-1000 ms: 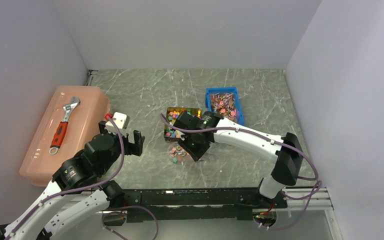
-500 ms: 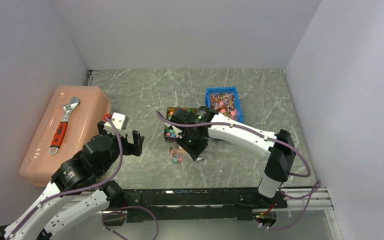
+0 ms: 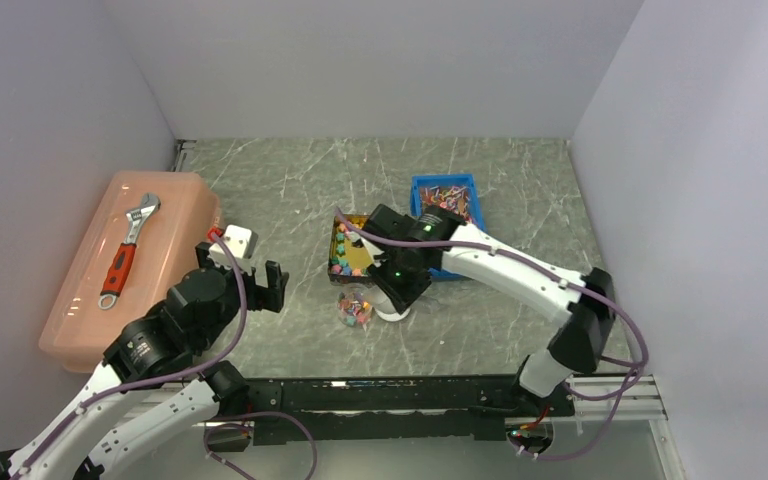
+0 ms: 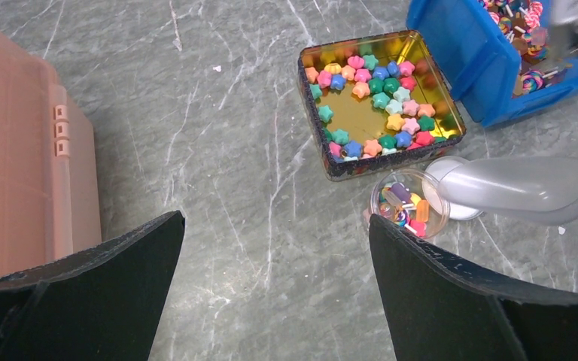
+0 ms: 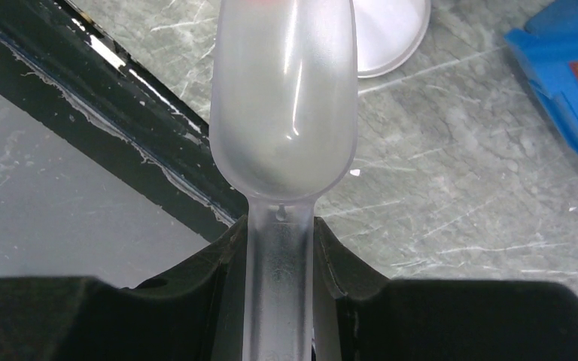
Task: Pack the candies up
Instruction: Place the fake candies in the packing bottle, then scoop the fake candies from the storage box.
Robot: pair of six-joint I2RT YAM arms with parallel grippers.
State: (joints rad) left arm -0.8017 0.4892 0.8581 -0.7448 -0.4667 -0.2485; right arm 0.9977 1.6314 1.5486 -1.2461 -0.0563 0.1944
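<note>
The candies (image 4: 386, 84) are small pastel star-shaped lumps in an open gold tin (image 4: 442, 89), which also shows mid-table in the top view (image 3: 343, 228). A small clear jar (image 4: 409, 204) holding a few mixed sweets stands just in front of the tin, and also shows in the top view (image 3: 354, 308). My right gripper (image 5: 280, 235) is shut on the handle of a translucent scoop (image 5: 282, 105). It holds the scoop low, just right of the jar and over a white lid (image 5: 391, 30). I cannot tell what is in the scoop. My left gripper (image 4: 275, 226) is open and empty, left of the jar.
A blue bin (image 3: 447, 205) of wrapped lollipops stands right of the tin. A pink lidded box (image 3: 140, 260) with a red-handled wrench (image 3: 125, 250) on it fills the left side. The small white block (image 3: 237, 240) by it is part of my left wrist. The black front rail (image 5: 120, 83) runs near the scoop.
My right gripper has moved the scoop a little right, off the jar, and the white lid now shows beside it. The left arm has barely moved.
</note>
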